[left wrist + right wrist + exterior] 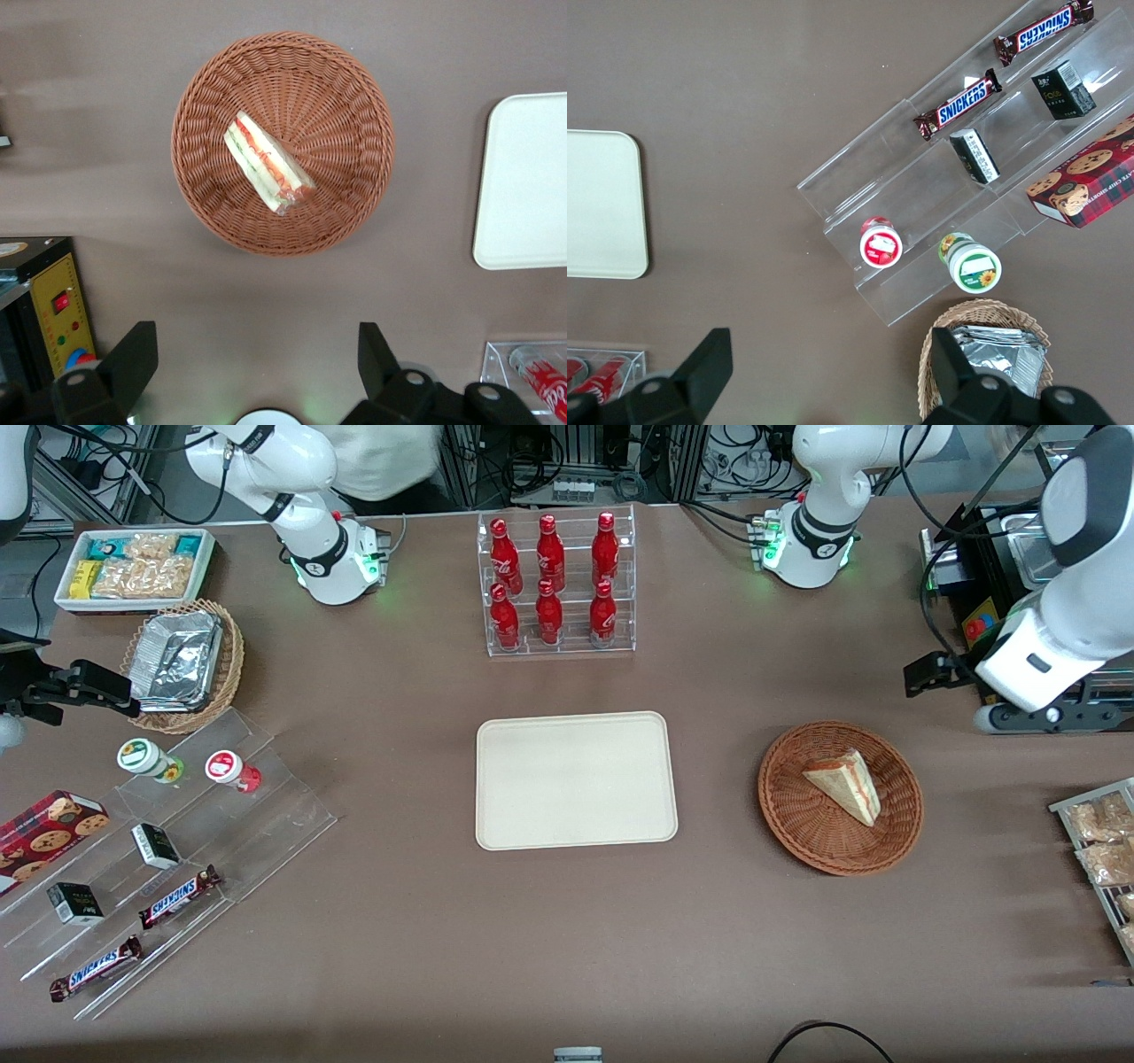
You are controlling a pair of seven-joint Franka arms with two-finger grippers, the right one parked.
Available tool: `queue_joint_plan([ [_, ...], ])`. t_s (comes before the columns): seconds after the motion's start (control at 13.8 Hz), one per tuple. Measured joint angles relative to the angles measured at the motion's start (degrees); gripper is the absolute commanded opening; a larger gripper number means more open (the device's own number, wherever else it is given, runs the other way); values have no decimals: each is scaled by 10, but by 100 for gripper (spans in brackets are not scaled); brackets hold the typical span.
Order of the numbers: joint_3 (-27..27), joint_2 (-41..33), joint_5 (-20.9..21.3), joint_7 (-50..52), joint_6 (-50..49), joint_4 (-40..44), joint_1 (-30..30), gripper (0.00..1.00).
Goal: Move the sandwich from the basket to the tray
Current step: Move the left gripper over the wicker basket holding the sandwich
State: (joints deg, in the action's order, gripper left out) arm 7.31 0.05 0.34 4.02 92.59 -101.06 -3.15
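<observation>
front view high overhead, wrist views downward (both show tray (pixel 523 181))

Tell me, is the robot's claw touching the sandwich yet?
Apart. The left wrist view shows the open gripper with bare table between it and the basket holding the sandwich.
</observation>
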Motion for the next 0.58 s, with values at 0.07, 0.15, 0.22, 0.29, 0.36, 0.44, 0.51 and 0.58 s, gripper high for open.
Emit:
queue_joint_plan([
  [0.07,0,0,0,6,19,-16,0,100],
  [0.15,0,1,0,11,41,-33,0,100],
  [0.22,0,1,0,12,65,-52,0,100],
  [0.29,0,1,0,13,92,-72,0,100],
  [0.36,0,2,0,18,120,-94,0,100],
  [0.44,0,2,0,29,143,-112,0,100],
  [0.51,1,3,0,46,162,-128,0,100],
  [0.58,1,4,0,63,180,-141,0,100],
])
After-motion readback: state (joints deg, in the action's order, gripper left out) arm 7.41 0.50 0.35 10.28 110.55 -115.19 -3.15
